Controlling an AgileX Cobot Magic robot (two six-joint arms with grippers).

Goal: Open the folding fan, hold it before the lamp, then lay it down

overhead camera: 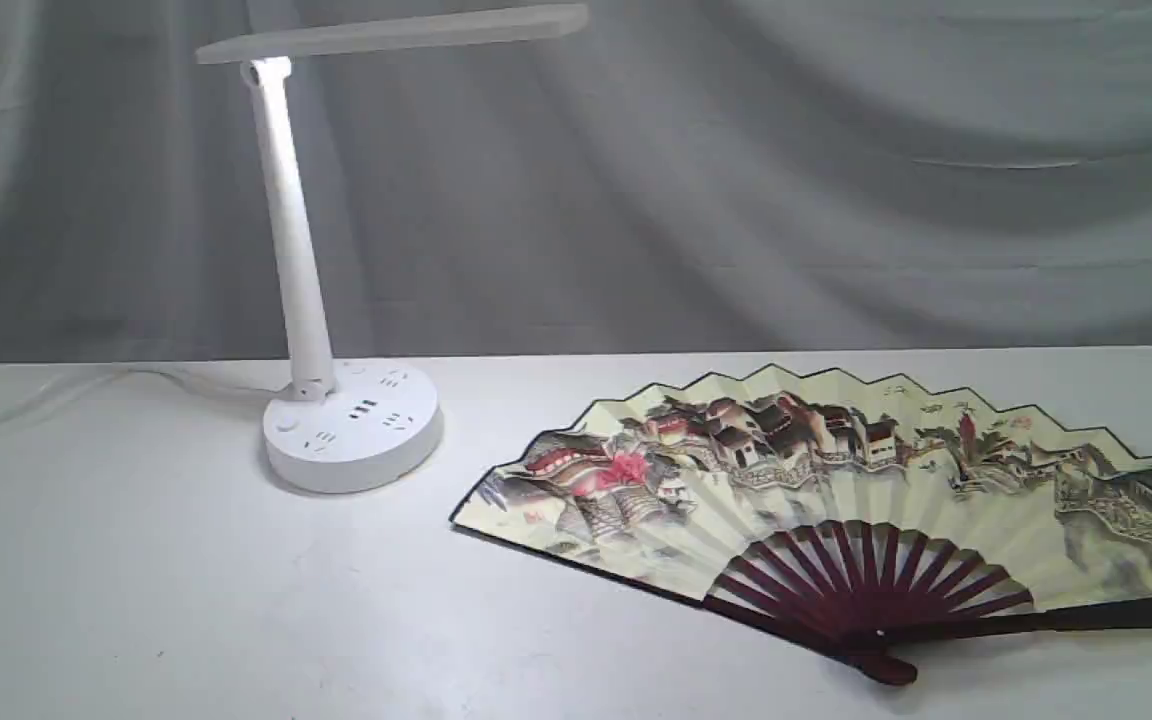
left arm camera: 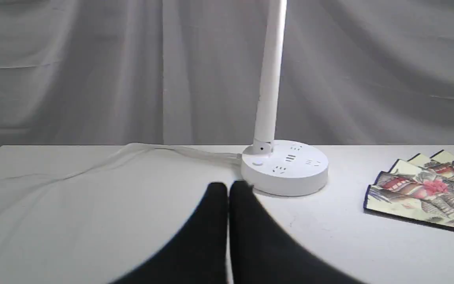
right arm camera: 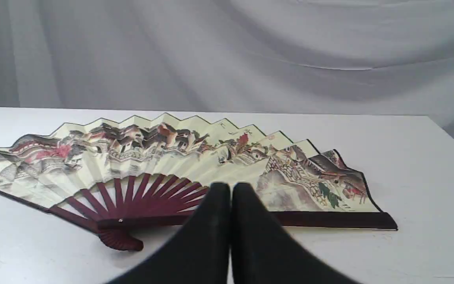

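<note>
The folding fan (overhead camera: 836,480) lies spread wide on the white table, right of centre, its maroon ribs and pivot toward the front edge. It also fills the right wrist view (right arm camera: 164,157), and one end shows in the left wrist view (left arm camera: 428,189). The lamp (overhead camera: 346,420) stands at the left, its light bar overhead; its base shows in the left wrist view (left arm camera: 286,169). My left gripper (left arm camera: 228,189) is shut and empty, short of the lamp base. My right gripper (right arm camera: 231,189) is shut and empty, near the fan's ribs. Neither gripper appears in the exterior view.
A white cable (left arm camera: 93,165) runs from the lamp base across the table's left part. A grey cloth backdrop (overhead camera: 736,180) hangs behind the table. The table's right edge (right arm camera: 453,138) is close to the fan's end.
</note>
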